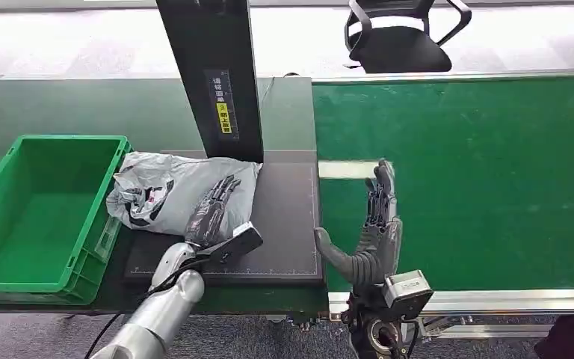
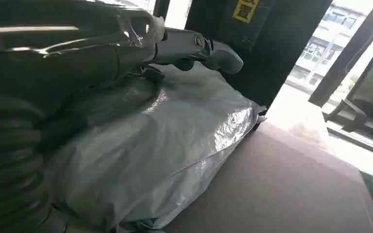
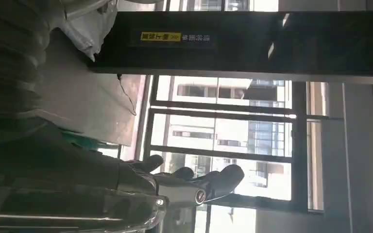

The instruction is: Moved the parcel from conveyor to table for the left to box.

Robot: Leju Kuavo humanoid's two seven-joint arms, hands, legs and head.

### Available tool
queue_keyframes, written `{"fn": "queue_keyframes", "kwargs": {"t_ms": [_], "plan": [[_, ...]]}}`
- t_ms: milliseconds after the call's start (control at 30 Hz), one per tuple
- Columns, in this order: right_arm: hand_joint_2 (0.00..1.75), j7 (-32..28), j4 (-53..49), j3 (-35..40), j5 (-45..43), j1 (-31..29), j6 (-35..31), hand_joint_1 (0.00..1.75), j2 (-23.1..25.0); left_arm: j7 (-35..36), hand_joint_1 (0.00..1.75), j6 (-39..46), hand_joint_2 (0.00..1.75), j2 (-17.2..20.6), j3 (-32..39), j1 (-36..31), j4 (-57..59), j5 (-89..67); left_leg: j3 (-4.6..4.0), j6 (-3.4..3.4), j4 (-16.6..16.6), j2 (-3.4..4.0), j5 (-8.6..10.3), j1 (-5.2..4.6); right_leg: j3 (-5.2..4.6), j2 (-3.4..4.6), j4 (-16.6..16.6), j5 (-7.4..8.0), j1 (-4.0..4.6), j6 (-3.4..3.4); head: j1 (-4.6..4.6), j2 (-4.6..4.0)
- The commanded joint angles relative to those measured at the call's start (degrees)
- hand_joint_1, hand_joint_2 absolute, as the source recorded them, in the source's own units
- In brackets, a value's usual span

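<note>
Silver arms, dark many-fingered left hand (image 1: 213, 209)

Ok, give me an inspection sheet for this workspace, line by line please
Surface: dark mat on the table, green conveyor belt beside it.
Job's things: grey parcel lies on the mat against the green crate; the crate holds nothing.
Clutter: nothing seen.
Hands: left hand rests flat on the parcel; right hand open over the belt's edge.
Cables: thin cable behind the black post.
Surroundings: office chair beyond the belt.
</note>
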Motion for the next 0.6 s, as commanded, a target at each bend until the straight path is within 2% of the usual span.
{"fn": "queue_keyframes", "kwargs": {"t_ms": [33, 400, 433, 467, 533, 600], "plan": [[1.75, 0.06, 2.83, 0.02, 0.25, -0.61, 0.44, 0.00, -1.89, 2.20, 0.00, -1.51, 1.75, 3.14, 1.35, 0.78, 6.20, -1.55, 0.19, 0.14, -0.15, 0.06, 0.02, -0.01, 0.15, 0.05, -0.16, 0.06, 0.04, -0.18, 0.00, 0.00], [1.75, 0.07, 1.67, -0.37, 0.94, 0.74, 0.68, 0.00, -1.83, 3.03, 0.00, -2.47, 1.75, 4.14, 1.97, 3.62, 6.28, -2.39, 0.40, 0.14, -0.23, 0.14, 0.03, -0.02, 0.34, 0.12, -0.19, 0.09, 0.02, -0.20, 0.02, 0.00], [1.75, 0.08, 1.72, -0.52, 1.08, 0.90, 0.77, 0.00, -1.90, 2.78, 0.52, -2.21, 1.75, 4.22, 1.93, 4.00, 6.28, -2.57, 0.48, 0.13, -0.25, 0.16, 0.02, -0.03, 0.41, 0.14, -0.19, 0.08, 0.01, -0.19, 0.00, 0.00], [1.75, 0.11, 1.89, -0.66, 1.21, 0.89, 0.83, 0.00, -1.92, 2.51, 1.41, -2.11, 1.75, 4.19, 1.87, 4.07, 6.38, -2.81, 0.48, 0.13, -0.23, 0.15, 0.02, -0.03, 0.43, 0.14, -0.18, 0.08, 0.01, -0.18, 0.00, 0.00], [1.75, 0.13, 2.51, -1.13, 1.49, 0.45, 1.02, 0.00, -1.79, 1.51, 1.61, -1.18, 1.75, 3.52, 2.15, 3.93, 6.06, -3.01, 0.56, 0.16, -0.28, 0.16, 0.04, -0.04, 0.49, 0.14, -0.22, 0.10, 0.01, -0.21, 0.00, 0.00], [1.75, 0.13, 3.14, -1.36, 1.63, -0.31, 1.14, 0.00, -1.74, 0.44, 1.66, -0.45, 1.75, 2.84, 2.36, 3.90, 5.20, -2.99, 0.51, 0.10, -0.14, 0.07, 0.00, -0.04, 0.49, 0.05, -0.09, 0.03, -0.02, -0.11, 0.00, 0.00]]}}
